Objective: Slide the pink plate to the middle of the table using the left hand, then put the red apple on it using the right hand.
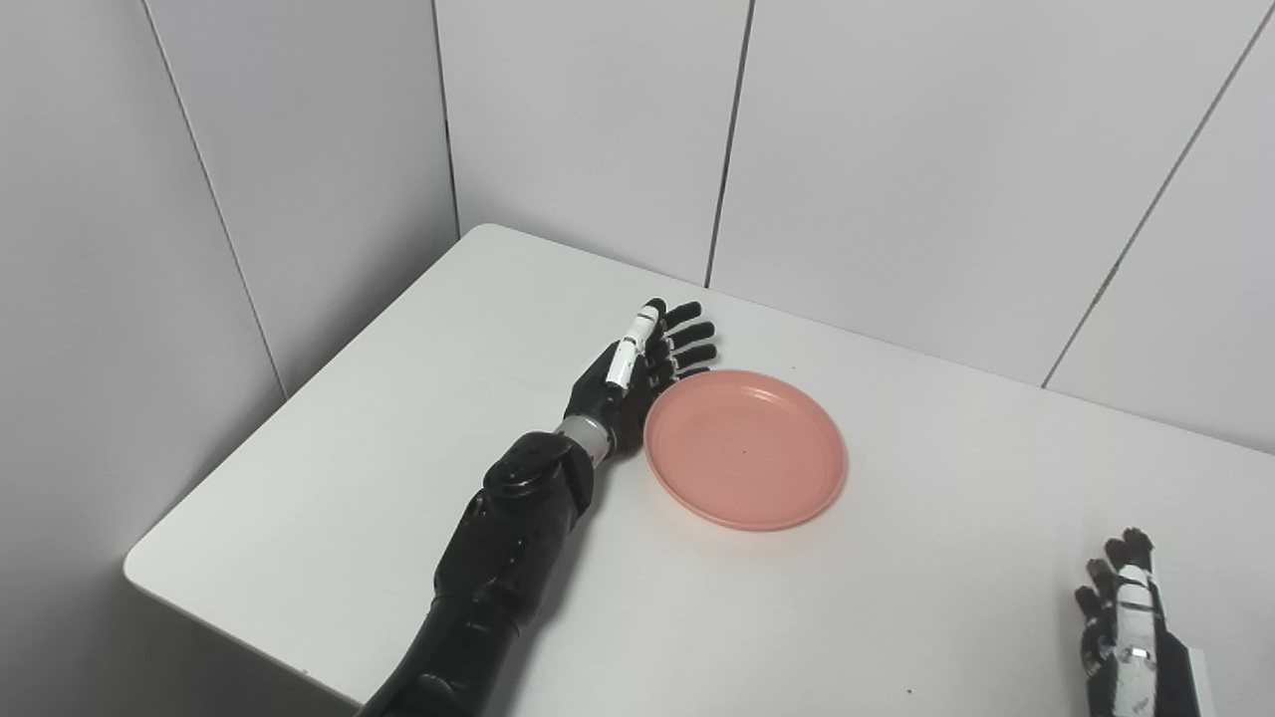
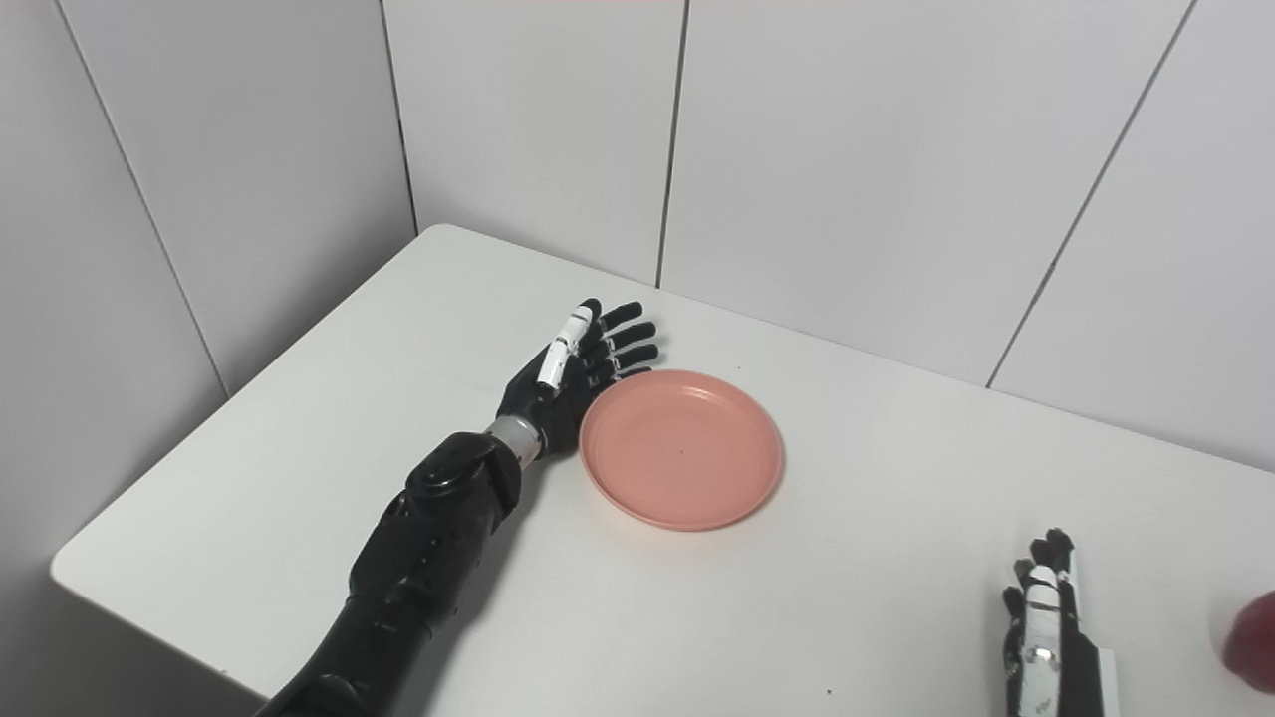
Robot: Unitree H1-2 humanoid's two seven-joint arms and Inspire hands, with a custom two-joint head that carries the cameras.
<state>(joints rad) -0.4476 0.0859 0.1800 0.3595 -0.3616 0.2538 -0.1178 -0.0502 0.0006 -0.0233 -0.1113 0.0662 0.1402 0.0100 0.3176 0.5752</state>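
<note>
1. White table [image 1: 398,468] fills the corner between pale wall panels [image 1: 896,149] and carries everything in the scene.
2. Black left arm [image 1: 498,558] reaches up from the bottom edge toward the middle of the table.
3. Pink plate [image 1: 745,448] lies flat and bare, roughly central in both head views, with nothing on it.
4. Left hand [image 1: 637,368] stands edge-on against the plate's left rim, fingers straight and spread, holding nothing; whether palm and rim actually touch cannot be told.
5. Right hand [image 2: 1046,627] waits at the near right, fingers extended upward and apart, also empty.
6. Red apple [image 2: 1253,639] shows only as a sliver at the right edge of the right eye view, just beside the right hand.

The sliding step looks to be in hand or nearly finished. The next move probably calls for the left hand to draw clear, then the right hand to turn toward the apple and close around it.
</note>
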